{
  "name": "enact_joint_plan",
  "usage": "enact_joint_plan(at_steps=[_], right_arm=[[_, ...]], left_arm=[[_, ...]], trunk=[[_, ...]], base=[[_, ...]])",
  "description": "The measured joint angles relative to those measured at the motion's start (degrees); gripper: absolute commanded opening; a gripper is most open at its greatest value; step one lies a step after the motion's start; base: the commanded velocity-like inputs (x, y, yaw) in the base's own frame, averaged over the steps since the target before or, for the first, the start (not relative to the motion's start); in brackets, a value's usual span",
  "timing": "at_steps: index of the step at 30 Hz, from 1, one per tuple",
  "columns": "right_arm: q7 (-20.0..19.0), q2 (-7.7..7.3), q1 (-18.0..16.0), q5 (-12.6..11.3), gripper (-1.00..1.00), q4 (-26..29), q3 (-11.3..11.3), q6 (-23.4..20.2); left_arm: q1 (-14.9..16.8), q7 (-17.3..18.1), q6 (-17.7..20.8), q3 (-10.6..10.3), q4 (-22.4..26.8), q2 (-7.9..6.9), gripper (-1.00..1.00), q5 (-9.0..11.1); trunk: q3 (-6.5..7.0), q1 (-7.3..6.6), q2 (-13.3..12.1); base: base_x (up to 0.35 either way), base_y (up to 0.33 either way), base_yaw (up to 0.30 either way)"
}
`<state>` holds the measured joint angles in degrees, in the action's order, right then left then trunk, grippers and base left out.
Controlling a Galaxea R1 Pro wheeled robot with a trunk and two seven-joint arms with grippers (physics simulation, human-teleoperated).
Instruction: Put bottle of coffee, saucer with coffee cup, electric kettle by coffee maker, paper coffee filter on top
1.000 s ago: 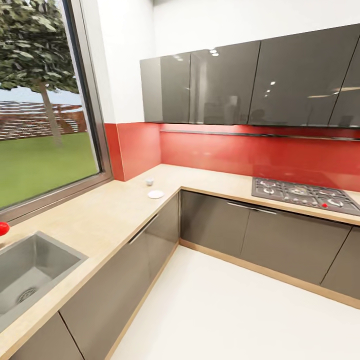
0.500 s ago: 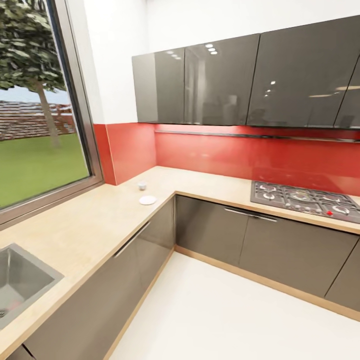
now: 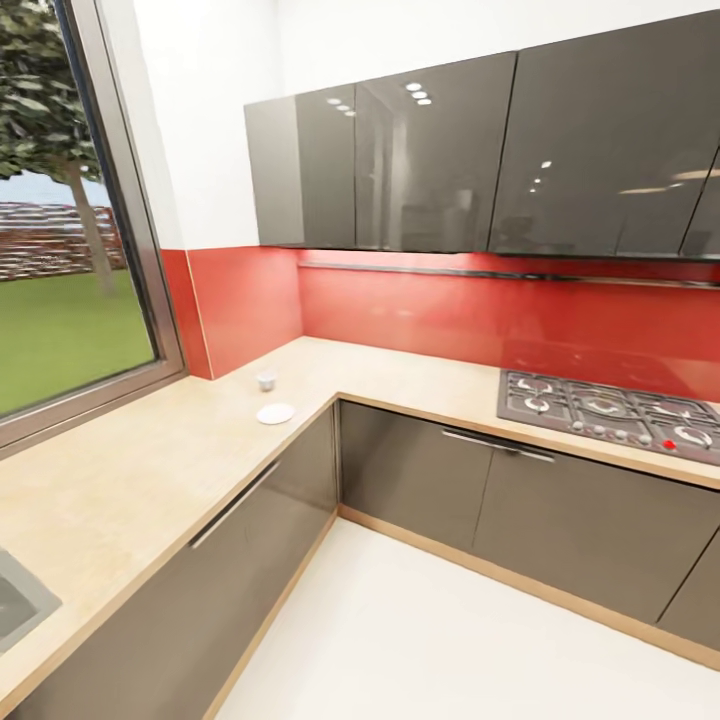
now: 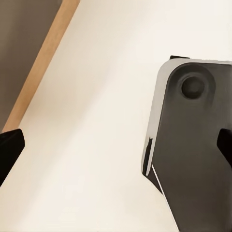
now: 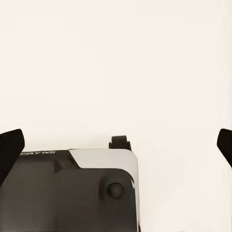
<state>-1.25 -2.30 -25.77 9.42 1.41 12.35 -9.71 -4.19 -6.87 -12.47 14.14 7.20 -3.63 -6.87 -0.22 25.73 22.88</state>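
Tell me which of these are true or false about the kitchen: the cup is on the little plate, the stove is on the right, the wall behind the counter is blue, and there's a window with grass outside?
1. The coffee cup sits on the saucer. False: it stands beside it on the kitchen countertop, apart.
2. The stove is at the right of the head view. True.
3. The wall behind the counter is blue. False: the backsplash is red.
4. A window shows grass outside. True.
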Motion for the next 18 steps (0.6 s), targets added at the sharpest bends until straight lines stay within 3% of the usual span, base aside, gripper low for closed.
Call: enact_joint_plan(at_steps=[18], right_arm=[[0.0, -0.07, 0.0, 0.0, 1.00, 0.1, 0.0, 0.0]], left_arm=[[0.0, 0.0, 0.0, 0.0, 0.0, -0.09, 1.00, 0.0]], trunk=[[0.00, 0.00, 0.0]], base=[[0.280, -0.168, 0.000]])
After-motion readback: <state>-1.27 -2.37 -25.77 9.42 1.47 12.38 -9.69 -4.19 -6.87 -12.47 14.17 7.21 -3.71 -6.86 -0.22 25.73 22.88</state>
